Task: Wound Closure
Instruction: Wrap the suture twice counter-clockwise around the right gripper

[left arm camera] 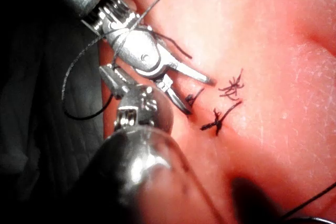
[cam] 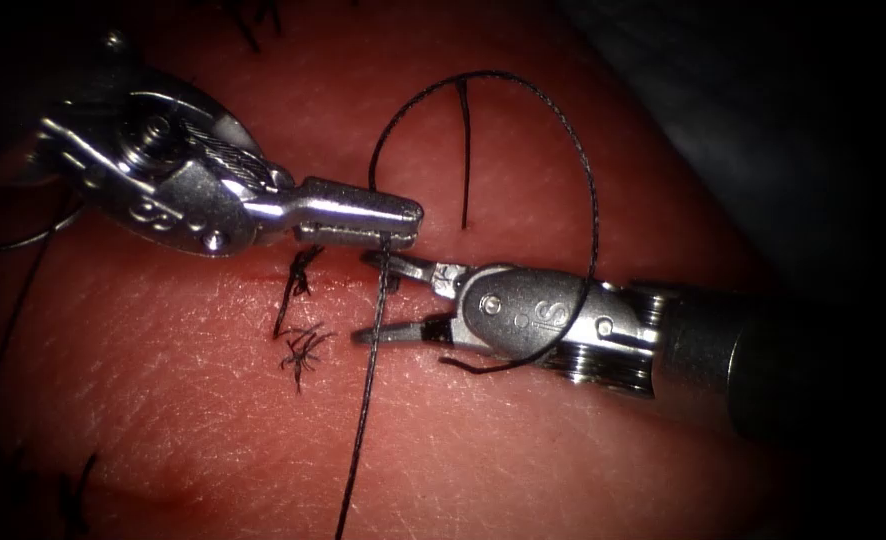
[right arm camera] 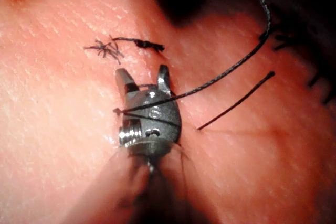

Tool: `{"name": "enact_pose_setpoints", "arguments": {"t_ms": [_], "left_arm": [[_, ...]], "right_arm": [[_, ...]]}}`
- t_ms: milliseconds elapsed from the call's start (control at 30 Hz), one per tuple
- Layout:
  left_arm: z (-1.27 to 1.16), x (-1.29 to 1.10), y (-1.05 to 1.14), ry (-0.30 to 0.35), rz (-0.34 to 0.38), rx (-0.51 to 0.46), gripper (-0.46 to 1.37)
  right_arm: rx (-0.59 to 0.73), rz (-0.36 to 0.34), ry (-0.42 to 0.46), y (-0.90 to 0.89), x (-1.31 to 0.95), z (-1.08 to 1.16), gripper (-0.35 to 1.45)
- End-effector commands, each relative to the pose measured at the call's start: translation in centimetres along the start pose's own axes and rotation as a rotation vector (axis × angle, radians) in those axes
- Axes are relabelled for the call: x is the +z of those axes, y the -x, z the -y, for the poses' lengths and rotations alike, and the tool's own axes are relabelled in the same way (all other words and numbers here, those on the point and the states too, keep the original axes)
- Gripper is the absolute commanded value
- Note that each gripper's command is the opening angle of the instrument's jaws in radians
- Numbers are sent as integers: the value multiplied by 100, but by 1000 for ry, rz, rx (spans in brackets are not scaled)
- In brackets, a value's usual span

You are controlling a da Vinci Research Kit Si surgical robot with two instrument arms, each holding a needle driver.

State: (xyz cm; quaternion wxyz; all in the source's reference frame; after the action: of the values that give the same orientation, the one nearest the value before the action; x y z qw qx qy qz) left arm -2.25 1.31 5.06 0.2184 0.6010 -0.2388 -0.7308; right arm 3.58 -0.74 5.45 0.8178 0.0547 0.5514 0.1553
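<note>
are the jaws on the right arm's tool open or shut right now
Open. The right arm's silver needle driver has its two jaws spread in a V, empty, with the black thread running down across them.

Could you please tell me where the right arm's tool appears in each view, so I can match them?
Endoscope view: right arm's tool enters from the right, jaws open and empty, astride the thread held by the left arm's tool.
Left wrist view: right arm's tool, open jaws towards the frayed knot.
Right wrist view: right arm's tool, thread looped over it.
Shared landmark: frayed knot beyond its tips.
</note>
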Motion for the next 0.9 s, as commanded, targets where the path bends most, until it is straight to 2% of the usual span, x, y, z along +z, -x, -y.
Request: {"name": "enact_pose_setpoints", "arguments": {"t_ms": [33, 300, 400, 433, 533, 600, 633, 900], "left_arm": [[0, 0, 1, 4, -1, -25, -35], [-1, -1, 1, 4, -9, -77, -35], [-1, -1, 1, 4, -19, -136, -35], [-1, -2, 2, 5, -28, -189, -35], [-1, -3, 4, 4, -37, -254, -35], [-2, -5, 5, 0, -45, -318, -35], [-2, -6, 5, 1, -46, -330, -35], [-5, -13, 15, -5, -75, -393, -35]], "right_arm": [[0, 0, 0, 0, 0, 0, 52], [2, 0, 2, -1, 1, -1, 63], [9, -1, 1, -2, 1, -1, 61], [9, -2, 0, -4, 0, 0, 54], [9, -6, -6, -6, 0, 3, 29], [9, -17, -21, -11, -3, 9, -25], [9, -22, -27, -12, -4, 11, -35], [20, -46, -59, -29, -14, 15, -35]]}}
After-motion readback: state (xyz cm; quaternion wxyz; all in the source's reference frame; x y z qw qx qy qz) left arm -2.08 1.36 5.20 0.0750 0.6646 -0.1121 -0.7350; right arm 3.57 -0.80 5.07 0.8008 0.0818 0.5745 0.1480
